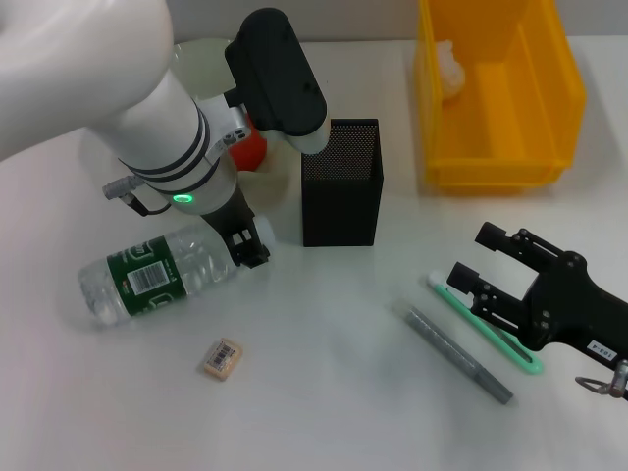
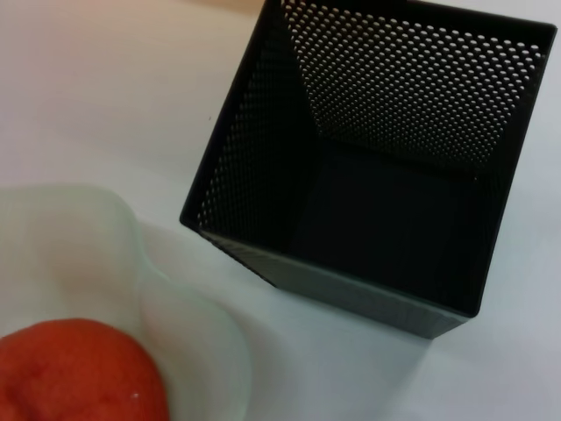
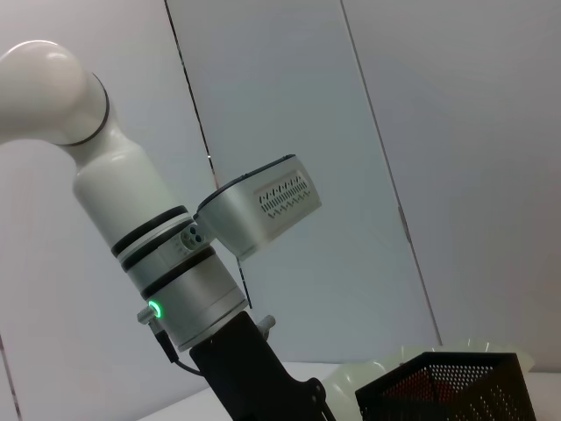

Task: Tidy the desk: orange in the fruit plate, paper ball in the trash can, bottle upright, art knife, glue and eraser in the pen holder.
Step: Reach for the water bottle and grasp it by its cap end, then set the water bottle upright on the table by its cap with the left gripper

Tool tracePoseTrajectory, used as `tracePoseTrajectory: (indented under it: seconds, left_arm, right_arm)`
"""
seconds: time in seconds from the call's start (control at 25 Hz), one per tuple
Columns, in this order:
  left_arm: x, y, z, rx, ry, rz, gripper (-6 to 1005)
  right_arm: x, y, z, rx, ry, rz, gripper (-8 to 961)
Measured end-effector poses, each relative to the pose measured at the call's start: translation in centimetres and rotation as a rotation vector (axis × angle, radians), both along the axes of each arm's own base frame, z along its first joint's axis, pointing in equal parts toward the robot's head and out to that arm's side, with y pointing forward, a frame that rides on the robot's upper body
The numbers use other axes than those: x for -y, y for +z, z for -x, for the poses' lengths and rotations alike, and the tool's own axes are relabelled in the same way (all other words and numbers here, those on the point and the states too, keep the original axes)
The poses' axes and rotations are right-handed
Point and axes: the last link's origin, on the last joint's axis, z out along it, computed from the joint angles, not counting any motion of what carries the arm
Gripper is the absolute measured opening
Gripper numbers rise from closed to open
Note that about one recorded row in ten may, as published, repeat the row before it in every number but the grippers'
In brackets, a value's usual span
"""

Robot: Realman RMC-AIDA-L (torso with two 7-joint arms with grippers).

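A clear water bottle (image 1: pixel 157 273) with a green label lies on its side at the left. My left gripper (image 1: pixel 245 243) is at its capped end, by the neck. The orange (image 1: pixel 249 147) (image 2: pixel 79 373) sits in the pale fruit plate (image 1: pixel 201 59) (image 2: pixel 188 338). The black mesh pen holder (image 1: pixel 340 183) (image 2: pixel 377 175) stands empty in the middle. A green art knife (image 1: pixel 486 324) and a grey glue stick (image 1: pixel 453 353) lie at the right. My right gripper (image 1: pixel 477 259) is open and empty, just above the knife. A small eraser (image 1: pixel 223 358) lies in front of the bottle.
A yellow bin (image 1: pixel 549 108) stands at the back right with a white paper ball (image 1: pixel 447 69) inside. The right wrist view shows my left arm (image 3: pixel 166 281), the pen holder (image 3: pixel 447 390) and the plate's rim (image 3: pixel 377 379).
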Motion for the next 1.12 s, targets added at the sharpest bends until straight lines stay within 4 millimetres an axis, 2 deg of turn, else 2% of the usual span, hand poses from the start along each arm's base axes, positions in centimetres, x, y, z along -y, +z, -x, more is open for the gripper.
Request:
tracePoseTrajectory:
  seconds: [0.48,0.52,0.56,0.76,1.12]
  left_arm:
    - [0.9,0.5,-0.5,0.087,-0.011,-0.004,453]
    - [1.2,0.9,-0.6,0.109,-0.019,-0.012,453]
    - [1.5,2.1,-1.0,0.175,-0.031,-0.034,453]
    - [1.7,3.7,-1.2,0.259,-0.022,-0.056,451]
    - [2.1,4.6,-0.1,0.316,0.009,-0.090,449]
  right_arm:
    - [-0.3,0.2,0.1,-0.001,0.002,-0.008,686]
    - [-0.3,0.1,0.1,-0.001,0.005,-0.008,686]
    - [-0.4,0.1,0.2,-0.001,0.007,-0.007,686]
    - [-0.6,0.1,0.4,0.000,0.016,-0.004,686]
    - [-0.6,0.0,0.5,-0.004,0.018,0.000,687]
